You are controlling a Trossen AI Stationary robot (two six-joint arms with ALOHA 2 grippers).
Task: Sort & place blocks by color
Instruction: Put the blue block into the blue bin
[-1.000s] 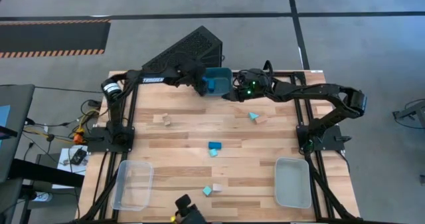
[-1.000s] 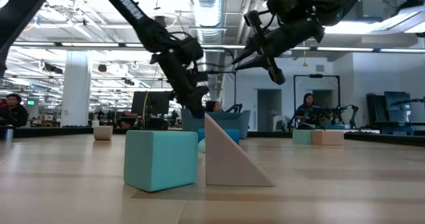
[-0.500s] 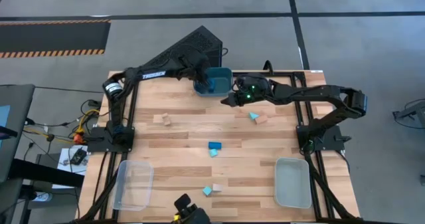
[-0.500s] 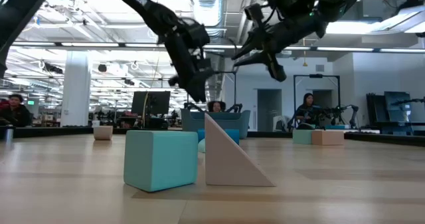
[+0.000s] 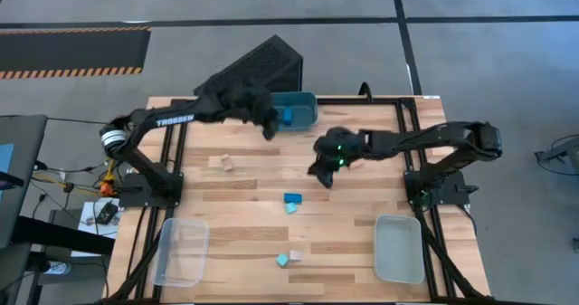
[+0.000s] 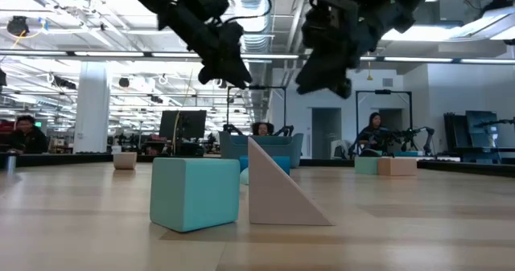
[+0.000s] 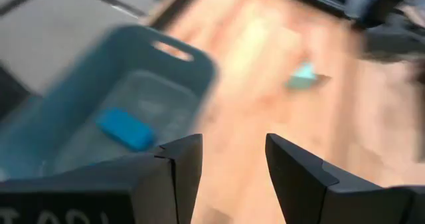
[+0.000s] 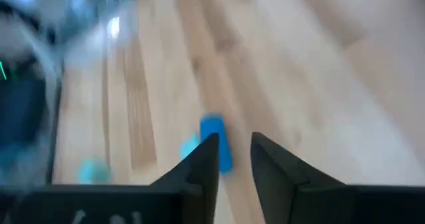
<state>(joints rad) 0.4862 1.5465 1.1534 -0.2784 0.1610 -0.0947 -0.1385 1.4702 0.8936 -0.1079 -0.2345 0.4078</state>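
Observation:
My left gripper (image 5: 269, 129) (image 7: 232, 152) is open and empty in the air beside the teal bin (image 5: 296, 111) (image 7: 80, 111), at its near left corner. A blue block (image 5: 288, 117) (image 7: 125, 129) lies on the bin's floor. My right gripper (image 5: 321, 172) (image 8: 232, 151) is open and empty above the table's middle. It points toward a blue block (image 5: 292, 197) (image 8: 216, 140), which lies against a cyan block (image 5: 290, 208) (image 8: 188, 148). A tan piece (image 5: 222, 163) lies at the left. A cyan cube (image 5: 282, 261) (image 6: 195, 192) and a tan wedge (image 5: 296, 254) (image 6: 278, 192) sit near the near edge.
A clear bin (image 5: 181, 249) sits at the near left corner and a grey bin (image 5: 399, 247) at the near right. In the left wrist view a cyan piece (image 7: 304, 76) lies on the wood beyond the teal bin. My right arm (image 5: 407, 140) crosses the far right of the table.
My left gripper has drawn back from over the teal bin toward the table's left and has risen. My right gripper has swung from beside the bin toward the near edge and stands close to the blue block at the middle. The blocks have not moved.

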